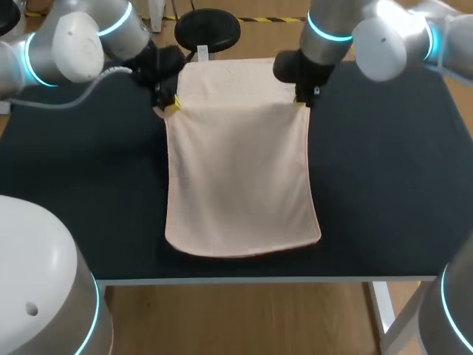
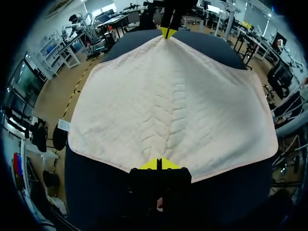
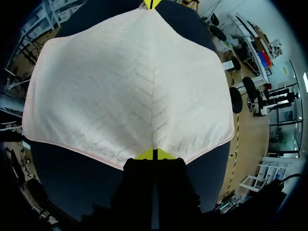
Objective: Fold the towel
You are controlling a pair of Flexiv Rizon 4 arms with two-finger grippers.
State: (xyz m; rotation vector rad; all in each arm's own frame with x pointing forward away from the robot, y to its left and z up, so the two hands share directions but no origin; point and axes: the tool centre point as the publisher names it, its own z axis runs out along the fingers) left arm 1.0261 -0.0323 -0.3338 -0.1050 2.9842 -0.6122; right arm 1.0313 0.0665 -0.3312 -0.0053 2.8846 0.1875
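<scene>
**A:** Head view, first entry?
**B:** Towel (image 1: 240, 177), pale cream, on the dark table (image 1: 392, 185). Its long axis runs 12 to 6 o'clock. The 6 o'clock end is rounded and sits near the table's front edge.

**A:** Arms?
**B:** Left arm (image 1: 66, 44) enters from 10 o'clock and right arm (image 1: 369, 37) from 1 o'clock. The left jaws are pinching the towel's left side edge and the right jaws its right side edge. A fold line runs straight between them, 9 to 3 o'clock. A strip of towel shows flat beyond it toward 12.

**A:** Left wrist view?
**B:** The towel (image 2: 168, 106) fans out ahead of the left jaws. Their yellow tips (image 2: 151, 164) are pressed together on the middle part of a side edge. The right arm's tips (image 2: 168, 32) sit dead ahead, at the jaws' 12 o'clock, on the middle part of the opposite edge. A puckered crease runs between the two.

**A:** Right wrist view?
**B:** It mirrors that. The towel (image 3: 134, 86) spreads ahead of the right jaws, whose tips (image 3: 144, 155) are closed on the middle part of its side edge. The left arm's tips (image 3: 152, 4) are at their 12 o'clock, with a crease between them.
</scene>
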